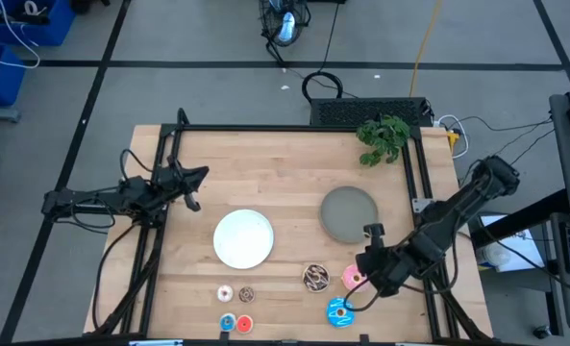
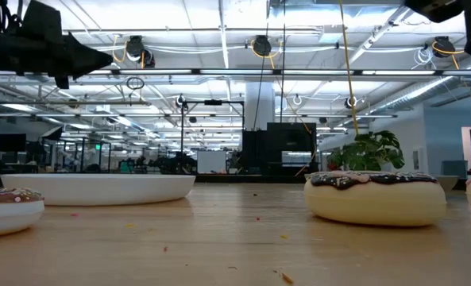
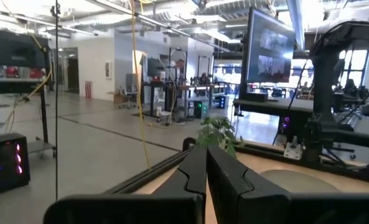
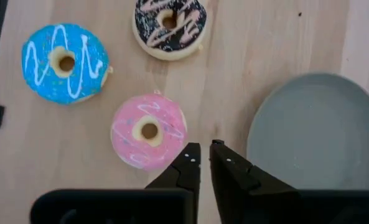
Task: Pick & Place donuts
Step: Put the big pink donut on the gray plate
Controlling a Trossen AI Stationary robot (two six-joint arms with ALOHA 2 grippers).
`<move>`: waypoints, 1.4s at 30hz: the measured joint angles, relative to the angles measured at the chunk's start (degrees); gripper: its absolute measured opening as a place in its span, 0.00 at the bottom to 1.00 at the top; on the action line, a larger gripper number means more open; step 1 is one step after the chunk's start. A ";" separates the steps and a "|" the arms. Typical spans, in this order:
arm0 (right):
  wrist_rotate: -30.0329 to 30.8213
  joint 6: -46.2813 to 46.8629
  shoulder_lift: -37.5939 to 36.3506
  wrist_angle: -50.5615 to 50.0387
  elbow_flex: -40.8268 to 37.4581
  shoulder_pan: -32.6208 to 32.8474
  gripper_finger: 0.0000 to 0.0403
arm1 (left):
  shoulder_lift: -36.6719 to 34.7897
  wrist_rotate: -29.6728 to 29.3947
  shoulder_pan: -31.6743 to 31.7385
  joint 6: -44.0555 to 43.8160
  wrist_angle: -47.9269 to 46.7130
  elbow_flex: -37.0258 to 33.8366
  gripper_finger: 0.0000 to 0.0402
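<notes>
Pink icing faces up on the nearest donut, the pink donut [image 4: 149, 130], which lies flat on the table [image 1: 294, 183] just beside and below the right gripper [image 4: 205, 153]. That gripper's fingers are nearly closed and hold nothing. A ring has no long axis; its hole points straight up, so any approach angle should serve. Next out lie the brown donut [image 4: 169, 26] and blue donut [image 4: 65, 61], then the grey plate [image 1: 349, 213]. Four tiny donuts [image 1: 236, 308] sit beyond the white plate [image 1: 243, 237]. Farthest, the left gripper [image 1: 194, 185] waits closed and empty.
</notes>
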 joint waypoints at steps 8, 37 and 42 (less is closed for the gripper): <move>-4.44 2.39 2.28 7.93 -2.54 0.41 0.29 | 0.00 -0.02 0.00 0.12 0.83 0.02 0.04; -4.59 -2.45 2.79 24.08 -15.69 -2.32 0.45 | 0.00 -0.07 0.00 1.72 0.62 0.02 0.04; -4.57 -3.14 2.79 27.55 -15.72 -2.32 0.45 | 0.00 -0.07 0.00 1.72 0.27 0.02 0.04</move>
